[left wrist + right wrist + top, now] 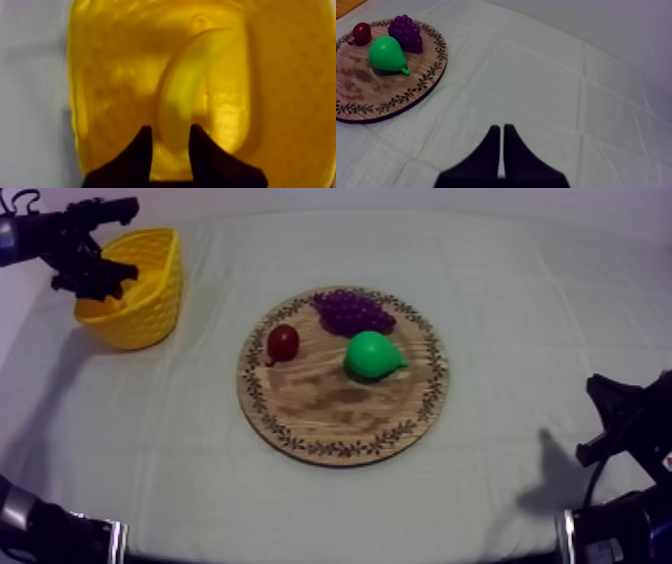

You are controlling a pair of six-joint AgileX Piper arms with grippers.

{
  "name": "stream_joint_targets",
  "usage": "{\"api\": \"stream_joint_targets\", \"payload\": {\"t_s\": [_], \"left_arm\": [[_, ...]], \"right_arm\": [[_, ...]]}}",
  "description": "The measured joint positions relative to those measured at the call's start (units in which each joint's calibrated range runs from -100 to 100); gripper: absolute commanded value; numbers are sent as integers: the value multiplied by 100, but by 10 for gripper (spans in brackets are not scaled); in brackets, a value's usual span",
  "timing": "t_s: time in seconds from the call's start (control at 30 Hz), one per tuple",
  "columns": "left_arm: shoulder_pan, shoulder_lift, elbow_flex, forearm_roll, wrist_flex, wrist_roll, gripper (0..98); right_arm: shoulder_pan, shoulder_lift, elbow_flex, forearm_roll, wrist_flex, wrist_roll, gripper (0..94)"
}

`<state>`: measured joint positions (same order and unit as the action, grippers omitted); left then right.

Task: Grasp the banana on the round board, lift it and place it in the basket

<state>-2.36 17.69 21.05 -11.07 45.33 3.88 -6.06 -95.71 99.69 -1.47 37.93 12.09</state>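
Observation:
The banana [186, 75] hangs curved inside the yellow basket [110, 80], and my left gripper [171, 132] is closing on its near end, one black finger on each side. From above, my left gripper [100, 276] sits over the basket [150, 308] at the table's far left. The round wooden board [330, 413] lies in the middle and holds a pear [372, 355], a bunch of grapes [350, 310] and a small red fruit [283, 342]. My right gripper [502, 134] is shut on nothing, low over the cloth to the right of the board [411, 90].
The grey-white cloth lies wrinkled around the board. My right arm [625, 428] rests at the table's near right edge. Dark arm parts show at the near left corner [50, 533].

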Motion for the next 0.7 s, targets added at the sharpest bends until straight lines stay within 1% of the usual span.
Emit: {"api": "stream_joint_targets", "payload": {"t_s": [0.07, 0.17, 0.3, 0.4, 0.53, 0.6, 0.7], "left_arm": [[75, -295, 146, 47, -236, -78, 71], [213, -861, 376, 61, -337, -144, 25], [364, -1940, 948, 71, -616, -83, 7], [442, -2872, 1608, 71, -928, -5, 4], [597, -4168, 2582, 86, -1139, 106, 2], [616, -4855, 3080, 163, -1251, 120, 2], [519, -5840, 3964, 383, -1367, 8, 2]], "right_arm": [[0, 0, 0, 0, 0, 0, 5], [0, 0, 0, 0, 0, -13, 5], [0, 0, 0, 0, 0, -1, 5], [0, 0, 0, 0, 0, -1, 5], [0, 0, 0, 0, 0, -1, 5], [0, 0, 0, 0, 0, -1, 5], [0, 0, 0, 0, 0, -1, 5]]}}
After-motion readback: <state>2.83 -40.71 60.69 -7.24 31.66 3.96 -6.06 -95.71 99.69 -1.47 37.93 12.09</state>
